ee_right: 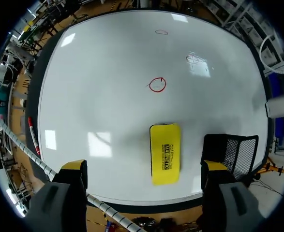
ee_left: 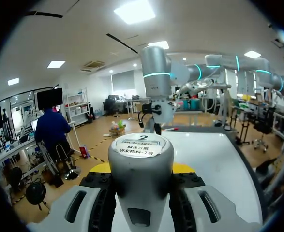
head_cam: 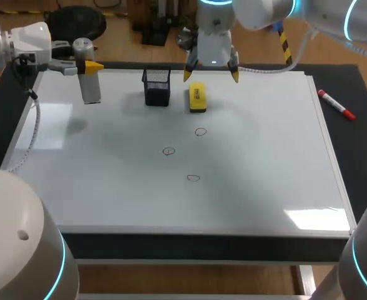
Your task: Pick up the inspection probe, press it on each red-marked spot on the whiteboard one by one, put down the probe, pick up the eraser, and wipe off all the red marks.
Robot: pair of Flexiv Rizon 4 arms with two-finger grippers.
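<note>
My left hand (head_cam: 88, 66) is clamped on the grey probe (head_cam: 90, 87), upright at the whiteboard's (head_cam: 108, 187) far left corner, then the black mesh basket (head_cam: 157, 86), the yellow eraser (head_cam: 197, 98) just beside it under my wide-spread, empty right hand (head_cam: 211, 75), three red marks (head_cam: 169, 150) nearer me.

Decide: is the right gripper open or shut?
Open. The right gripper has its fingers wide apart above the whiteboard; the yellow eraser lies flat below them, touching neither.
</note>
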